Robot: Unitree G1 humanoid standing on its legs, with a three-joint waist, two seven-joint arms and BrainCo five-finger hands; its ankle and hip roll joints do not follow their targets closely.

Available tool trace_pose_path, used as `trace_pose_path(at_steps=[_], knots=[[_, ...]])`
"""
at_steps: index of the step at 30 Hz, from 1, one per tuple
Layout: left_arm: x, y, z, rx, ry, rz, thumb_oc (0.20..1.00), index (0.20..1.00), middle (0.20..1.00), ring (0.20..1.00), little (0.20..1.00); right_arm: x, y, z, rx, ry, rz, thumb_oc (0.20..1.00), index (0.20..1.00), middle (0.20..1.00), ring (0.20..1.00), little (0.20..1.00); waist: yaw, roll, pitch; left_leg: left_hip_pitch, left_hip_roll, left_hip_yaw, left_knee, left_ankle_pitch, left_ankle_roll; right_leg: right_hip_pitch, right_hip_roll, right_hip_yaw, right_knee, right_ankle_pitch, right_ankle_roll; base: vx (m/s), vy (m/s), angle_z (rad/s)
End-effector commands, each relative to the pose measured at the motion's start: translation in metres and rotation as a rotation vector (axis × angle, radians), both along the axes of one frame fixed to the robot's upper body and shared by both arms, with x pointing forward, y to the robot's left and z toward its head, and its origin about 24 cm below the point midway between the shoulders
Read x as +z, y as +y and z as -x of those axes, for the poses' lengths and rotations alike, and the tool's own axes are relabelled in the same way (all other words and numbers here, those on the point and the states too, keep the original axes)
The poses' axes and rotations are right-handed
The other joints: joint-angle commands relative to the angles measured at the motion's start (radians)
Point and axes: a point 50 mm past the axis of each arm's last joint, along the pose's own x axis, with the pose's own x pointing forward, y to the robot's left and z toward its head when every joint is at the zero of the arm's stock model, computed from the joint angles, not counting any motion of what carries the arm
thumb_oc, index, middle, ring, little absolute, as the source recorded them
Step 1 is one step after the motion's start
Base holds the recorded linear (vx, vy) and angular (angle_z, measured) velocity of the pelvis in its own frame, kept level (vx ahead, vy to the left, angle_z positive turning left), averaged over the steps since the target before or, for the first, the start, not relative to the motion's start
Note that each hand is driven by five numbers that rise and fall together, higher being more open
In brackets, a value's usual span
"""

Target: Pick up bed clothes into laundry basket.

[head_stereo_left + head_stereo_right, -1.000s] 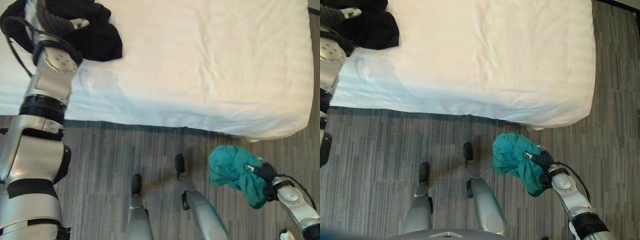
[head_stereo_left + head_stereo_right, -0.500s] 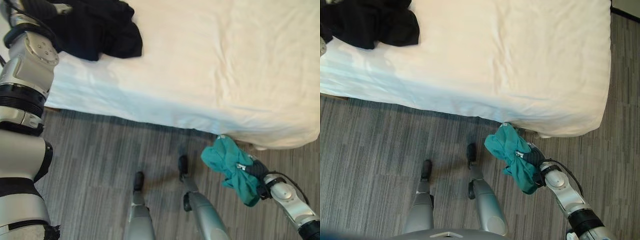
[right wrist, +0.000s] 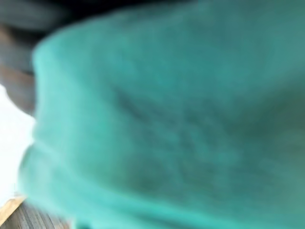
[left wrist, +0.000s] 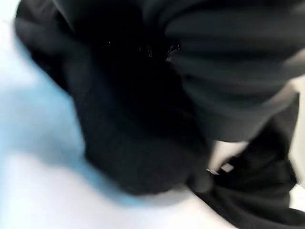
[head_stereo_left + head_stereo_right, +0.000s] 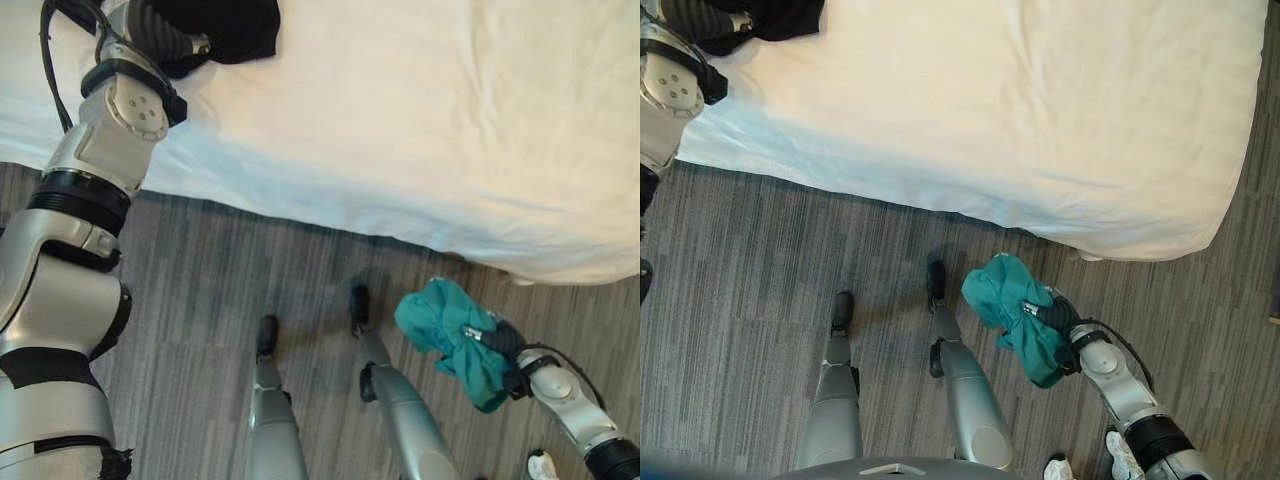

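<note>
Left hand (image 5: 165, 38): on the black clothes (image 5: 235, 25) at the bed's (image 5: 420, 120) near left corner; fingers hidden, grip unclear.
Bed: white sheet.
Right hand (image 5: 1058, 318): low over the floor (image 5: 750, 300), fingers closed round bunched teal clothes (image 5: 1015, 310).

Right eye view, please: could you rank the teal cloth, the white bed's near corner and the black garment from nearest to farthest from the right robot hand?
1. Crumpled teal cloth: bunched at the right robot hand itself, over the floor.
2. Near corner of the white sheeted bed: up and to the right of it.
3. Black fabric garment: on the bed's far left, by the left robot hand.
</note>
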Motion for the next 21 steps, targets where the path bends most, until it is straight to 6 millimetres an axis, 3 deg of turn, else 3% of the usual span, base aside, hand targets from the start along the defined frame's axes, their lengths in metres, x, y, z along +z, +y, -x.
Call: trace_pose_path(at_steps=[1,2,3,4,6,7,8,9,10,12,14,15,16,18,21], knots=[[-0.062,-0.012,0.002,-0.199,0.184,0.067,0.200,0.200,0.200,0.200,0.200,0.012,-0.014,0.000,-0.034,-0.059,-0.001,0.200,0.200,0.200,0.200,0.200,0.013,0.015,0.026,0.027,-0.011,-0.062,-0.064,0.114,0.049,0.123,-0.036,0.029,0.011,-0.054,0.095,0.00,0.036,-0.10],[-0.075,-0.008,0.008,-0.235,0.199,0.116,0.200,0.200,0.200,0.200,0.200,0.011,-0.015,0.001,-0.037,-0.056,0.001,0.200,0.200,0.200,0.200,0.200,0.017,0.021,0.024,0.038,-0.016,-0.063,-0.065,0.116,0.050,0.134,-0.042,0.026,0.011,-0.053,0.095,0.01,0.021,-0.16],[-0.075,-0.008,0.008,-0.234,0.199,0.116,0.200,0.200,0.200,0.200,0.200,0.011,-0.015,0.001,-0.036,-0.056,0.001,0.200,0.200,0.200,0.200,0.200,0.016,0.021,0.023,0.037,-0.017,-0.063,-0.065,0.117,0.050,0.133,-0.042,0.025,0.011,-0.053,0.095,0.02,0.052,-0.23],[-0.115,0.003,0.023,-0.286,0.260,0.257,0.200,0.200,0.200,0.200,0.200,0.007,-0.015,0.006,-0.044,-0.039,-0.006,0.200,0.200,0.200,0.200,0.200,0.042,0.030,0.017,0.070,-0.018,-0.058,-0.064,0.102,0.051,0.167,-0.043,0.024,0.011,-0.061,0.091,0.04,0.053,-0.14],[-0.164,0.013,0.042,-0.302,0.346,0.404,0.200,0.200,0.200,0.200,0.200,0.001,-0.018,0.012,-0.060,-0.011,-0.007,0.200,0.200,0.200,0.200,0.200,0.059,0.042,0.004,0.106,-0.024,-0.057,-0.065,0.093,0.054,0.202,-0.052,0.022,0.011,-0.069,0.089,0.04,0.056,-0.09],[-0.164,0.014,0.042,-0.299,0.346,0.406,0.200,0.200,0.200,0.200,0.200,0.001,-0.018,0.012,-0.058,-0.011,-0.005,0.200,0.200,0.200,0.200,0.200,0.054,0.042,0.003,0.104,-0.027,-0.058,-0.066,0.098,0.055,0.200,-0.054,0.022,0.011,-0.067,0.090,0.05,0.049,-0.07],[-0.184,0.016,0.052,-0.310,0.388,0.469,0.200,0.200,0.200,0.200,0.200,0.000,-0.020,0.014,-0.069,-0.001,-0.007,0.200,0.200,0.200,0.200,0.200,0.068,0.051,-0.002,0.127,-0.028,-0.057,-0.065,0.088,0.056,0.220,-0.057,0.020,0.011,-0.073,0.088,0.09,0.095,0.07],[-0.227,0.020,0.075,-0.306,0.454,0.639,0.200,0.200,0.200,0.200,0.200,-0.004,-0.024,0.020,-0.086,0.020,-0.006,0.200,0.200,0.200,0.200,0.200,0.083,0.068,-0.022,0.170,-0.036,-0.055,-0.071,0.082,0.058,0.258,-0.067,0.018,0.011,-0.084,0.088,0.09,0.095,0.11],[-0.227,0.021,0.075,-0.305,0.454,0.640,0.200,0.200,0.200,0.200,0.200,-0.004,-0.024,0.020,-0.085,0.020,-0.005,0.200,0.200,0.200,0.200,0.200,0.080,0.067,-0.023,0.168,-0.038,-0.057,-0.072,0.086,0.058,0.256,-0.069,0.017,0.011,-0.081,0.089,0.09,0.100,0.12],[-0.279,0.024,0.113,-0.263,0.528,0.853,0.200,0.200,0.200,0.200,0.200,0.005,-0.025,0.021,-0.088,-0.020,-0.035,0.200,0.200,0.200,0.200,0.200,0.099,0.095,-0.067,0.236,-0.055,-0.058,-0.075,0.075,0.065,0.318,-0.085,0.006,0.018,-0.102,0.090,0.12,0.129,0.11],[-0.314,0.022,0.139,-0.223,0.564,1.051,0.200,0.200,0.200,0.200,0.200,0.010,-0.017,0.021,-0.095,-0.061,-0.174,0.200,0.200,0.200,0.200,0.200,0.108,0.116,-0.087,0.295,-0.064,-0.060,-0.075,0.062,0.075,0.374,-0.087,0.005,0.029,-0.121,0.086,0.10,0.111,0.17],[-0.314,0.022,0.139,-0.223,0.564,1.051,0.200,0.200,0.200,0.200,0.200,0.010,-0.017,0.021,-0.095,-0.061,-0.174,0.200,0.200,0.200,0.200,0.200,0.106,0.115,-0.088,0.292,-0.066,-0.061,-0.075,0.065,0.076,0.372,-0.089,0.005,0.028,-0.118,0.086,0.09,0.092,0.26],[-0.331,0.017,0.156,-0.207,0.580,1.166,0.200,0.200,0.200,0.200,0.200,0.009,-0.009,0.024,-0.109,-0.067,-0.302,0.200,0.200,0.200,0.200,0.200,0.113,0.127,-0.118,0.338,-0.076,-0.062,-0.073,0.055,0.087,0.410,-0.089,0.003,0.044,-0.139,0.083,0.09,0.082,0.26],[-0.346,0.009,0.168,-0.197,0.596,1.272,0.200,0.200,0.200,0.200,0.200,0.007,0.001,0.026,-0.123,-0.077,-0.407,0.200,0.200,0.200,0.200,0.200,0.124,0.139,-0.146,0.385,-0.081,-0.069,-0.070,0.044,0.096,0.454,-0.092,-0.003,0.053,-0.153,0.078,0.09,0.073,0.11],[-0.353,-0.002,0.175,-0.210,0.579,1.370,0.200,0.200,0.200,0.200,0.200,0.008,0.013,0.029,-0.135,-0.087,-0.557,0.200,0.200,0.200,0.200,0.200,0.132,0.148,-0.174,0.420,-0.085,-0.075,-0.067,0.034,0.102,0.498,-0.097,-0.013,0.061,-0.170,0.076,0.06,0.036,0.08]])
